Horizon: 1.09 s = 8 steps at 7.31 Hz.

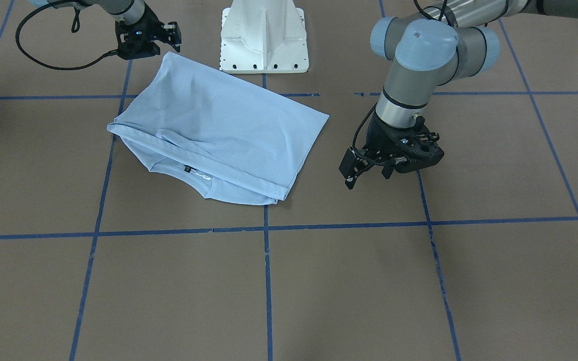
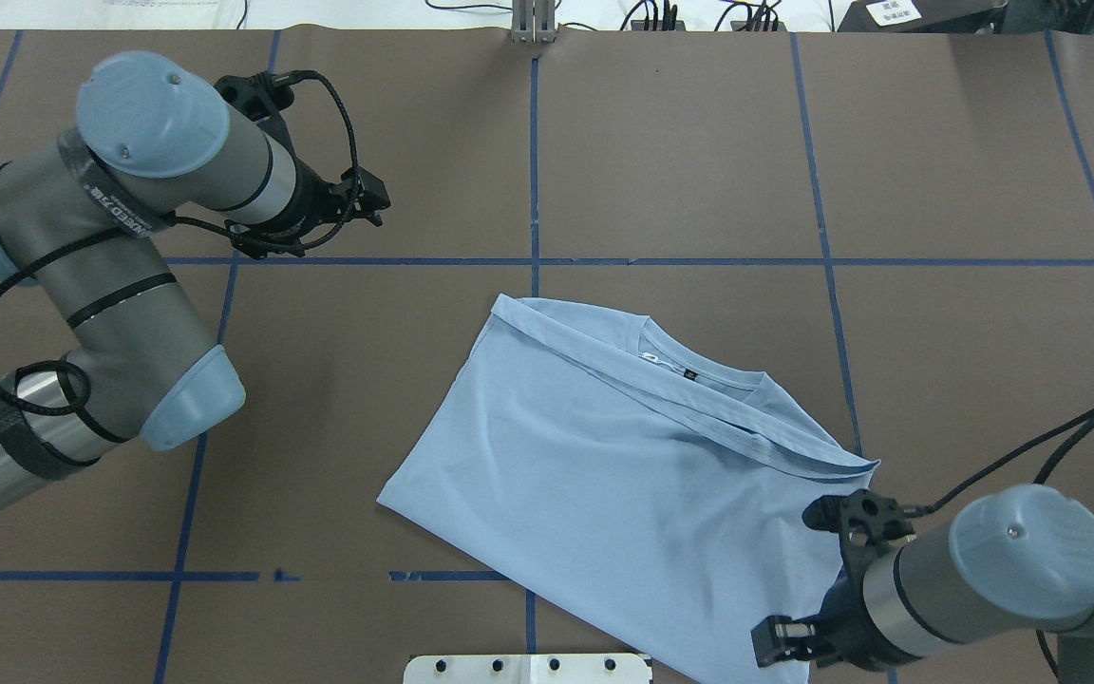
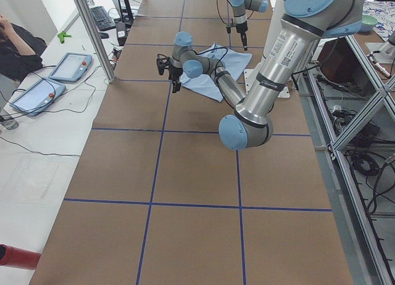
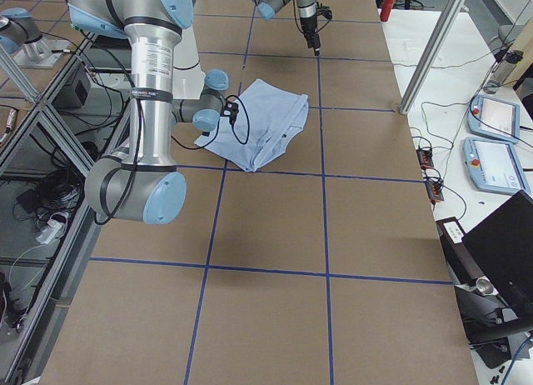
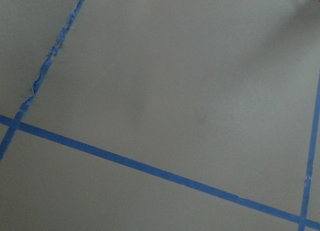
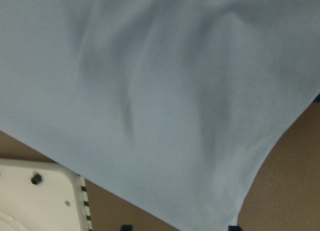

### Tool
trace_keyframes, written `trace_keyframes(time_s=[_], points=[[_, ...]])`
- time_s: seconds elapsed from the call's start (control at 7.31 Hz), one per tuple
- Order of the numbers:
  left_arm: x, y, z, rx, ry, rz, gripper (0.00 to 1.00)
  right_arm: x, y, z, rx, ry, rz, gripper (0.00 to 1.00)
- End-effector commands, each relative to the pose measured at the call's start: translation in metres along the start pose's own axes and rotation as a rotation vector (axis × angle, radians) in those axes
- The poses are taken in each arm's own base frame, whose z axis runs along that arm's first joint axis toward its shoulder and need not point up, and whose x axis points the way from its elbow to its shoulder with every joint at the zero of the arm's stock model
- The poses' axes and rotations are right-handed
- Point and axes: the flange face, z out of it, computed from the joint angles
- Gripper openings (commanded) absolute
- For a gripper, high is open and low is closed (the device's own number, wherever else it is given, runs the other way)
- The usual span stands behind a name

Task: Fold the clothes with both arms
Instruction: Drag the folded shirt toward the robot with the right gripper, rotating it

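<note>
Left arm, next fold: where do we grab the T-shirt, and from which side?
Probably the T-shirt's pointed corner on the robot's left. It lies flat, has bare table around it, and is on the left gripper's side. Approach from the left, low, sliding one finger under the edge.

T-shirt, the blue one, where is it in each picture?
Front-facing: T-shirt left of middle, below the white base.
Overhead: T-shirt lower middle, just above the base.
Exterior left: T-shirt far away, upper middle.
Exterior right: T-shirt upper part, left of centre.
Left wrist: not there, only table and blue tape.
Right wrist: T-shirt fills most of the picture.
Shared landmark: the white base beside the T-shirt.
</note>
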Motion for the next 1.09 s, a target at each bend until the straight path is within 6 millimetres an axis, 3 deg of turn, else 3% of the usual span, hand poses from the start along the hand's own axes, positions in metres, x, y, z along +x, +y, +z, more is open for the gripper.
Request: trace_keyframes(time_s=[0.0, 0.14, 0.27, 0.41, 0.55, 0.68, 0.96], points=[[-0.015, 0.071, 0.013, -0.109, -0.010, -0.095, 0.99, -0.019, -0.059, -0.065, 0.160, -0.112, 0.051, 1.00], [-0.016, 0.117, 0.026, -0.165, -0.036, -0.208, 0.99, -0.038, -0.076, -0.096, 0.215, -0.177, 0.048, 1.00], [-0.012, 0.168, 0.038, -0.187, -0.059, -0.288, 0.98, -0.035, -0.092, -0.120, 0.228, -0.206, 0.066, 1.00], [-0.012, 0.204, 0.049, -0.196, -0.081, -0.326, 0.98, -0.028, -0.103, -0.139, 0.218, -0.222, 0.079, 1.00], [-0.022, 0.229, 0.059, -0.199, -0.116, -0.384, 0.97, -0.021, -0.111, -0.151, 0.236, -0.227, 0.084, 1.00], [-0.031, 0.251, 0.067, -0.215, -0.146, -0.408, 0.96, -0.018, -0.117, -0.147, 0.243, -0.215, 0.071, 1.00], [-0.034, 0.252, 0.070, -0.194, -0.149, -0.416, 0.91, -0.023, -0.124, -0.148, 0.262, -0.216, 0.067, 1.00]])
